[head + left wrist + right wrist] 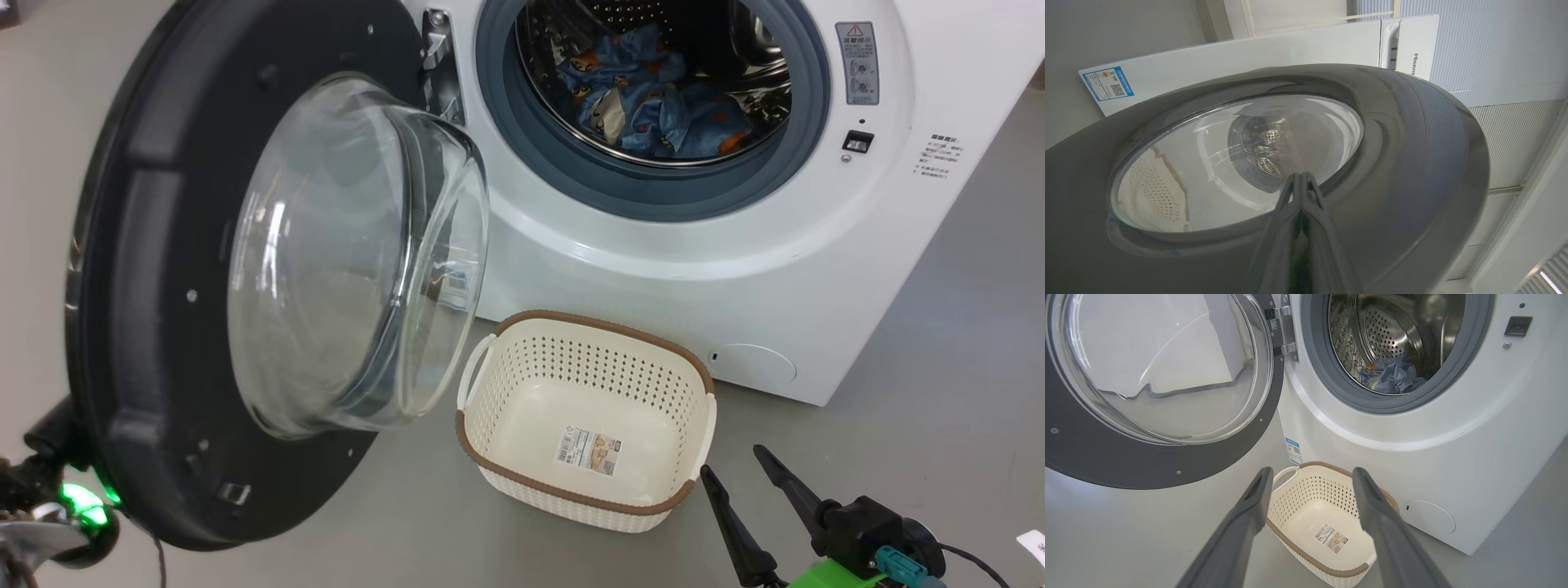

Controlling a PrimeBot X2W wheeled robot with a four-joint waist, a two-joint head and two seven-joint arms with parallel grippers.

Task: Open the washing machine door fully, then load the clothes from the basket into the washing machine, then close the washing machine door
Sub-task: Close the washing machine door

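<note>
Left gripper (1300,179), fingers pressed together, is against the washing machine door (1412,163); "Hisens" stands on the washing machine (1290,45); right gripper (1312,471) is spread.

- Grey floor (963,310) showing smooth, matte.
- White slip (1033,545) lying on floor at head view's right edge.
- Ribbed pale panels (1494,53) running behind, left wrist view.

Grey floor, pale panelled room.

A smooth, matte light-grey floor (963,343) is evenly lit, with only soft shadows, and a small white paper slip (1033,545) lies on it. In the left wrist view, a plain off-white wall (1126,28) stands beside white ribbed wall panels (1502,53) and white frame bars (1247,16). A bright slatted strip (1545,279) glows at that view's corner.
</note>
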